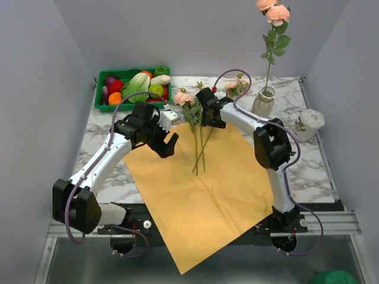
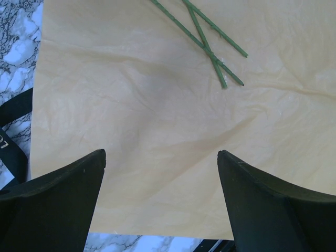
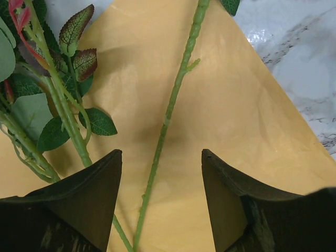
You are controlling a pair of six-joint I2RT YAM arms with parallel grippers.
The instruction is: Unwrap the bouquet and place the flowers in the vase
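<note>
Although the overhead view alone takes in the whole marble worktop (image 1: 314, 165), it does not show clearly how the fingers stand. From above one sees the tall, narrow beige-cream vase (image 1: 263, 102) at the far right, with a leafy pink rose stem (image 1: 271, 53) standing upright in its mouth. A squat white pot (image 1: 308, 123) is near it, and a green plastic tray (image 1: 127, 71) of toy vegetables (image 1: 139, 84) sits at the far left. The orange-yellow paper sheet (image 1: 201, 201) lies unfolded and flat in the middle, its near corner reaching over the worktop's edge. Loose pale pink roses (image 1: 197, 139) lie across its far part, with blooms toward the tray and stems crossing.

The left wrist view shows the three cut stem ends (image 2: 210, 52) crossed on the paper, and a black strip (image 2: 13, 113) on the marble at the sheet's left edge. The left gripper (image 2: 160, 153) hangs over bare paper with its fingers very wide apart. It holds nothing.

Only the right wrist view shows the green, red-edged leaves (image 3: 79, 31) from close by, and a single thin stem (image 3: 168, 110) running between the fingers of the right gripper (image 3: 161, 152). These fingers are apart, one on each side of the stem, with a gap on both sides, so the stem is not clamped.
</note>
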